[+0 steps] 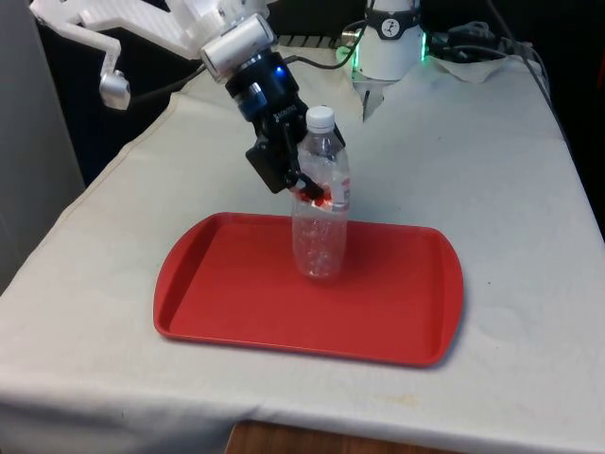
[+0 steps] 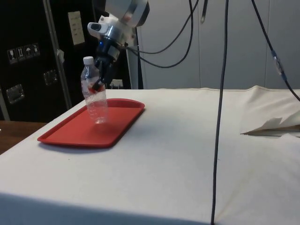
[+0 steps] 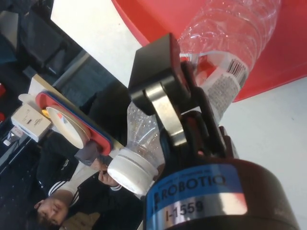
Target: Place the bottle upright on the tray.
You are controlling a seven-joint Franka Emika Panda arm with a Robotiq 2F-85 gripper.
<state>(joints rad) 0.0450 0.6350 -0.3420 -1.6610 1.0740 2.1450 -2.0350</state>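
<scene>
On the black two-finger gripper [image 3: 192, 103] I can read "ROBOTIQ" and "I-1559" on a blue band in the wrist view, and the clear plastic bottle with a white cap [image 1: 320, 203] carries a red-and-white label whose print I cannot make out. From the front and side views I see the bottle standing upright on the flat red plastic tray [image 1: 236, 303], towards its far side, the fingers clamped on its labelled upper body just below the shoulder. My wrist view adds a person in a dark striped-sleeve jacket [image 3: 72, 191] beyond the table edge.
</scene>
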